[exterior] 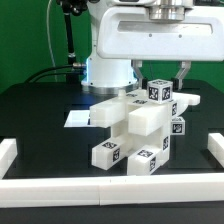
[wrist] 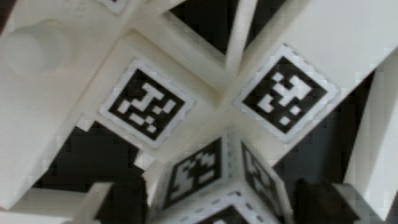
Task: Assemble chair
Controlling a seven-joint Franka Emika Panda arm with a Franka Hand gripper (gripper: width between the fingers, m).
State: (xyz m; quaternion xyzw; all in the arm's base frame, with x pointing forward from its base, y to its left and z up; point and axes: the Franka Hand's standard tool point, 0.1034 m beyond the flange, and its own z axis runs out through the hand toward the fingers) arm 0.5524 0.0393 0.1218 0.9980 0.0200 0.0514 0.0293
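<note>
The chair [exterior: 135, 125] is a cluster of blocky white parts with black-and-white tags in the middle of the black table. My gripper [exterior: 165, 80] comes down from above onto its upper part at the exterior view's right, a cube-ended tagged piece [exterior: 160, 92]. In the wrist view the gripper [wrist: 222, 205] has its dark fingers [wrist: 98, 205] pressed against both sides of that tagged piece [wrist: 222, 185], so it is shut on it. Two tagged faces [wrist: 146, 100] of neighbouring chair parts fill the view behind. Lower tagged blocks [exterior: 108, 153] lie at the cluster's front.
White border rails [exterior: 10, 150] frame the table on the exterior view's left, right [exterior: 214, 150] and front [exterior: 110, 185]. The marker board [exterior: 76, 118] lies flat left of the chair. The arm's base [exterior: 110, 70] stands behind it, with a black cable [exterior: 68, 40] beside.
</note>
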